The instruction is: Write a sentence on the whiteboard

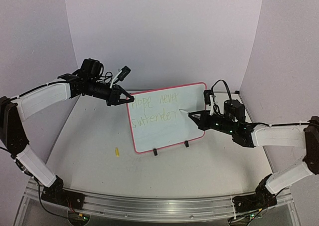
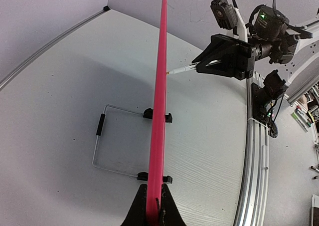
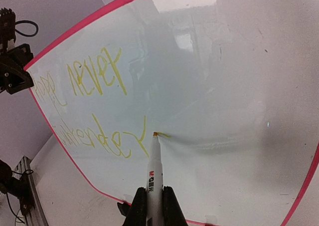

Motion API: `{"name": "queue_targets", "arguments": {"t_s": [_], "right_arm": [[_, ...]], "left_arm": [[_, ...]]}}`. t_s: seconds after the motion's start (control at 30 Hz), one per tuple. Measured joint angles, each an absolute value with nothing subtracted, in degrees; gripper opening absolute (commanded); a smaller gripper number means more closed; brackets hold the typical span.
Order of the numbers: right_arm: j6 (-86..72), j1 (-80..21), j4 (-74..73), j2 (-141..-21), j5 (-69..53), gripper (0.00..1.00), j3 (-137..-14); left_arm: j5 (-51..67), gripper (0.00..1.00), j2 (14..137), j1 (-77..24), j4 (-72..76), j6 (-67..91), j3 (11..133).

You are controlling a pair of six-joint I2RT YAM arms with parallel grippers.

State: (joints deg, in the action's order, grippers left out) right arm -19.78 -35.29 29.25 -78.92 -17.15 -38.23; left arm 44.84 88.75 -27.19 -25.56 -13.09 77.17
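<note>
The whiteboard (image 1: pixel 169 118) with a red-pink frame stands on two black clip feet at the table's middle. The sentence (image 1: pixel 155 109) is in faint yellow-green, two lines, roughly "Hope never surrender"; it also shows in the right wrist view (image 3: pixel 97 106). My left gripper (image 1: pixel 128 100) is shut on the board's upper left edge, seen edge-on in the left wrist view (image 2: pixel 158 111). My right gripper (image 1: pixel 195 117) is shut on a white marker (image 3: pixel 154 166), whose tip touches the board just past the last letter of the second line.
A small yellow marker cap (image 1: pixel 116 151) lies on the table left of the board's foot. A wire stand loop (image 2: pixel 112 141) sits behind the board. An aluminium rail (image 1: pixel 149 206) runs along the near edge. Walls enclose the back and sides.
</note>
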Motion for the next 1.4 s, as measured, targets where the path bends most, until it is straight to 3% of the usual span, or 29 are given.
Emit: {"name": "queue_targets", "arguments": {"t_s": [1.4], "right_arm": [[-20.64,-35.29,25.69,-79.78,-17.05,0.0,-37.01]], "left_arm": [[44.44,0.0,88.64,-27.18,-25.63,-12.44,77.17]]}}
